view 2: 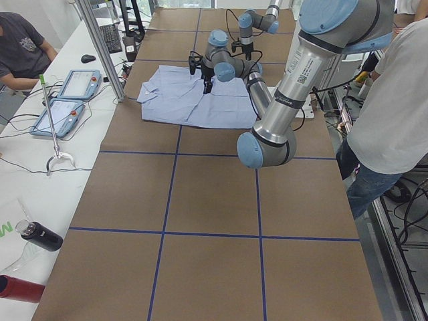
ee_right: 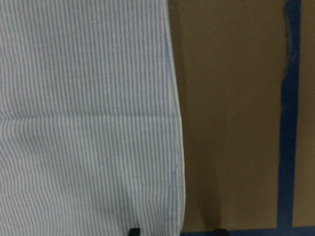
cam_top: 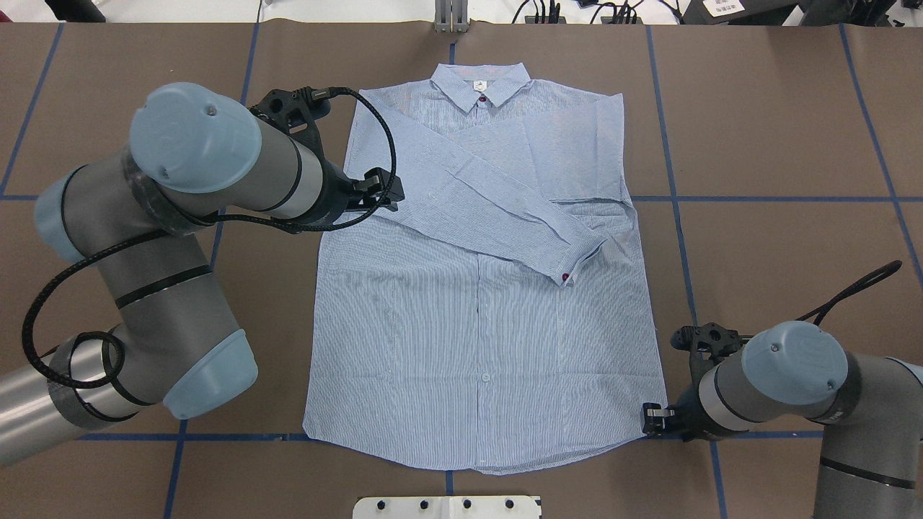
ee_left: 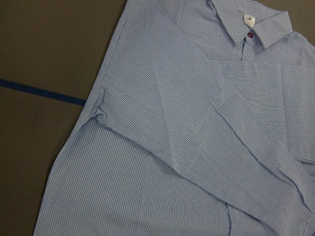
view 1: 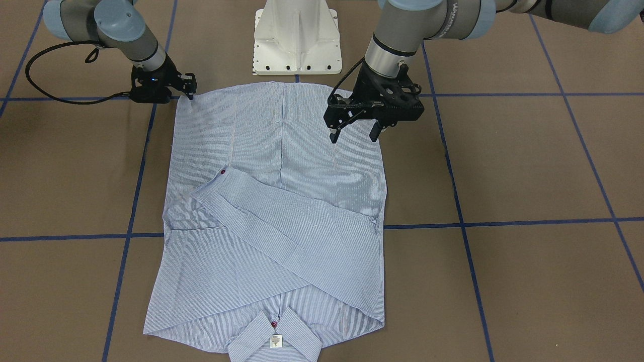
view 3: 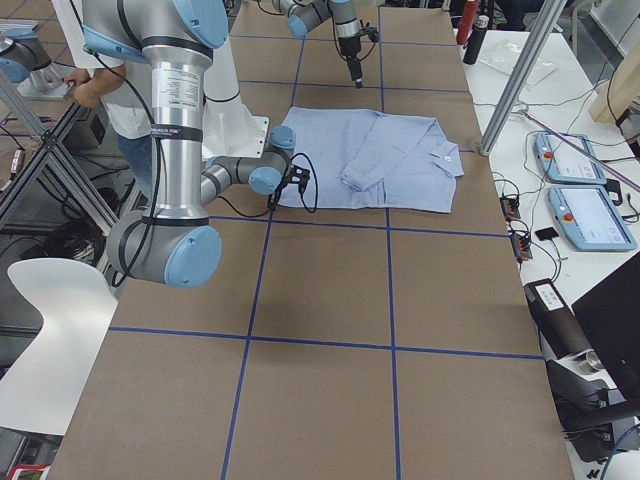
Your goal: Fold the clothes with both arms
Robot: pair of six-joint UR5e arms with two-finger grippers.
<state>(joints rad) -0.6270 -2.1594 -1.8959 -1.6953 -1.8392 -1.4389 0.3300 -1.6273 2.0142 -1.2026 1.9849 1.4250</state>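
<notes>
1. The striped button-up shirt (cam_top: 476,324) lies flat and face up on the brown table (cam_top: 793,144). Its collar (cam_top: 479,83) is on the far side from the robot and its hem (cam_top: 476,461) is nearest the base. A cuffed sleeve (cam_top: 490,209) is folded slantwise across the chest.
2. The shirt's long axis runs straight away from the robot, hem to collar, so the next fold probably carries the hem toward the collar.
3. The right gripper (view 1: 190,94) sits low at the hem's right corner (cam_top: 644,431). In its wrist view two dark fingertips (ee_right: 133,231) stand apart with the shirt's side edge between them, so it looks spread and has nothing pinched yet.
4. The left gripper (view 1: 353,136) hangs above the shirt's left side, clear of the cloth. Its jaws are wide apart and empty.
5. The right arm is at its corner; the left hem corner (cam_top: 308,431) lies back toward the robot from the left gripper, which would have to descend there.
</notes>
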